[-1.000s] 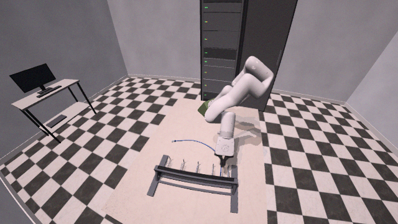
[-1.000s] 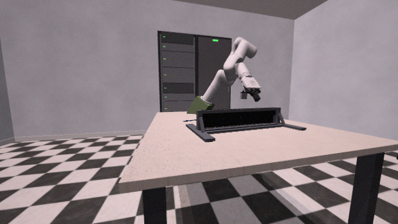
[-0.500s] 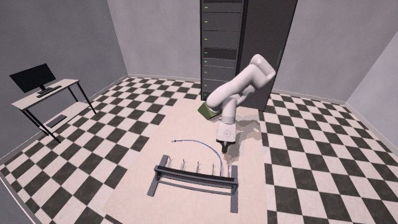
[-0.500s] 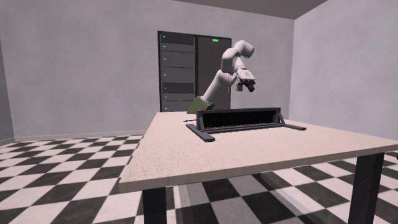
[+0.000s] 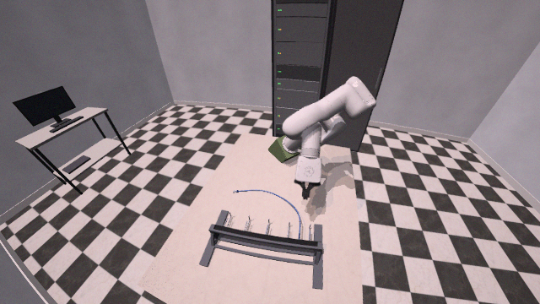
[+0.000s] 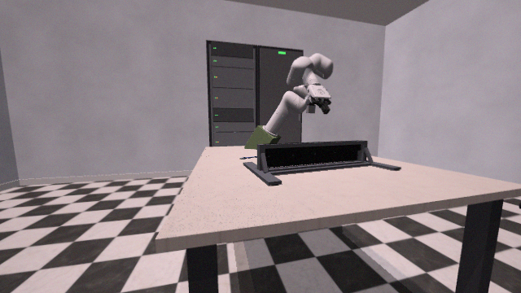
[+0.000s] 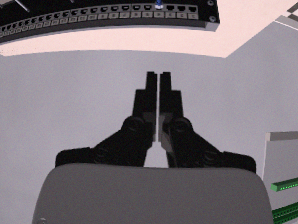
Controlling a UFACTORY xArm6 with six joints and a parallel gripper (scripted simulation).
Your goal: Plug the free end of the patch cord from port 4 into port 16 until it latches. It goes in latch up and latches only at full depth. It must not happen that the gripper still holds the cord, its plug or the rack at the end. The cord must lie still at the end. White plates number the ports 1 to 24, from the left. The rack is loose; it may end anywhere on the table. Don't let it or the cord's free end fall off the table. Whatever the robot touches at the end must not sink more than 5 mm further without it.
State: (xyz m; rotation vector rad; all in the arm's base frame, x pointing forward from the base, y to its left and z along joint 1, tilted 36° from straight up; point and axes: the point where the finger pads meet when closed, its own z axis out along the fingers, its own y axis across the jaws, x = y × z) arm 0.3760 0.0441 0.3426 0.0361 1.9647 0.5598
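- Showing only its back in the exterior view, the rack (image 5: 266, 241) (image 6: 313, 144) (image 7: 150, 25) is hiding its ports there; the wrist view is cutting off its far end, and the numbers on the plates are blurring beyond reading.
- The cord (image 5: 283, 199) (image 6: 248, 157) (image 7: 159, 4) is mostly disappearing behind the rack in the exterior view, and only a short blue bit at one port is showing at the wrist view's top edge.
- The gripper (image 5: 305, 195) (image 6: 326, 109) (image 7: 158, 87) is hovering above the table (image 5: 186, 249) (image 6: 326, 195) (image 7: 100, 54), closed tight on nothing, apart from cord and rack.
- The cord's free plug (image 5: 236, 192) is lying on the table, well apart from the gripper, on the side toward the desk (image 5: 63, 127).
- That plug is pointing toward the desk, its long axis running roughly along the rack; the cord is curving from it round to the rack. Its latch side is staying too small to tell.

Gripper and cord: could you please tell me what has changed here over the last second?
The gripper has risen and drawn back from the rack, toward the arm's base. The cord and rack look unmoved.
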